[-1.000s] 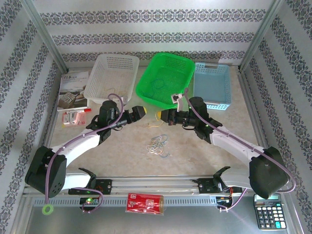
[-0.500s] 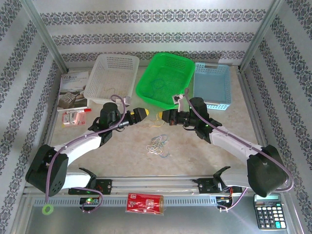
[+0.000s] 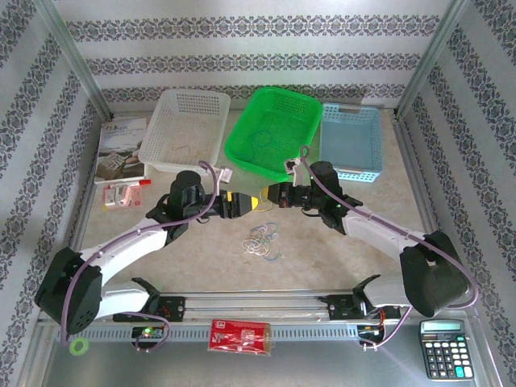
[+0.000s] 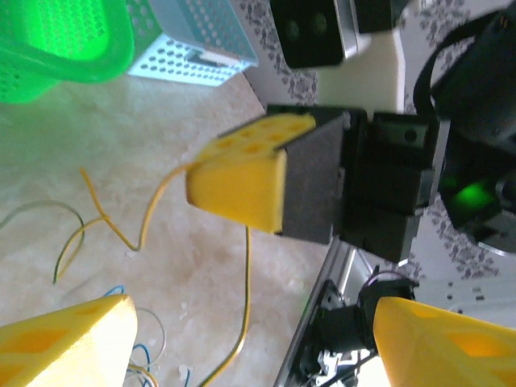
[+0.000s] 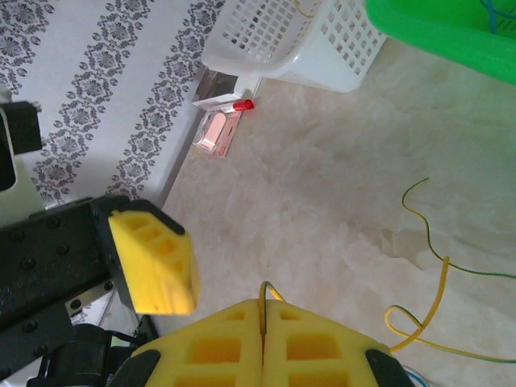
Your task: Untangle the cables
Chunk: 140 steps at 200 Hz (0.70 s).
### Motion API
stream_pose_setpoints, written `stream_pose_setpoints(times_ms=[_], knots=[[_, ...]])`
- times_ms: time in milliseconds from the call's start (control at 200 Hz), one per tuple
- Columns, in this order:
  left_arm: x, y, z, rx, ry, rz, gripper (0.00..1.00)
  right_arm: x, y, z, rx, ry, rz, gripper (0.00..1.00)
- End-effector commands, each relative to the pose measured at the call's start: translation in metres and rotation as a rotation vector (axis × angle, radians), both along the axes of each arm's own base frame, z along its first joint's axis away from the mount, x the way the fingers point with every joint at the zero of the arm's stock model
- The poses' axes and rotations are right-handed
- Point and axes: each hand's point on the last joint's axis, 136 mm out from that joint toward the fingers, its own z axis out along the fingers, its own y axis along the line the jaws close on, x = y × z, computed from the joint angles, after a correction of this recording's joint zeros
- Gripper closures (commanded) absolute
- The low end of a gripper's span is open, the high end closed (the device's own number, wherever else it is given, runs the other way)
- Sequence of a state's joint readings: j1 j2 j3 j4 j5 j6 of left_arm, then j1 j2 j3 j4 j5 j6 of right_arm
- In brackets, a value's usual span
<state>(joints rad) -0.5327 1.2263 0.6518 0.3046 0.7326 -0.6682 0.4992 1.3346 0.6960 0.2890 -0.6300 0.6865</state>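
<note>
Your two grippers sit nose to nose just near of the green basket (image 3: 270, 121).

The white basket (image 3: 184, 127) and blue basket (image 3: 352, 141) flank it, and its near rim crowds the tips. Your right gripper (image 5: 263, 308) is pinched closed on a yellow strand (image 4: 245, 278), which drops in a loose curve to the table (image 3: 193, 242). The other cables (image 3: 262, 240) lie heaped between the arms, nearer you. Your left gripper (image 3: 248, 202) has its jaws spread wide and holds nothing. It has slid right since a second ago and now faces the right tips.
</note>
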Motion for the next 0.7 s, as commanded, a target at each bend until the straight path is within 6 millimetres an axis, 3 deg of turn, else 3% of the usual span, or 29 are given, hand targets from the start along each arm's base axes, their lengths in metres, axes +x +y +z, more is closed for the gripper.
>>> stream_pose_setpoints(times_ms=[0, 230, 694], knots=[[-0.011, -0.011, -0.001, 0.048, -0.028, -0.078, 0.23, 0.002, -0.001, -0.001, 0.014, -0.007, -0.003, 1.00], [-0.016, -0.023, -0.013, 0.108, -0.029, -0.122, 0.26, 0.000, -0.001, 0.000, 0.018, -0.006, 0.000, 1.00], [-0.025, -0.037, -0.023, 0.130, -0.016, -0.182, 0.60, -0.001, -0.001, 0.001, 0.018, -0.011, -0.001, 1.00]])
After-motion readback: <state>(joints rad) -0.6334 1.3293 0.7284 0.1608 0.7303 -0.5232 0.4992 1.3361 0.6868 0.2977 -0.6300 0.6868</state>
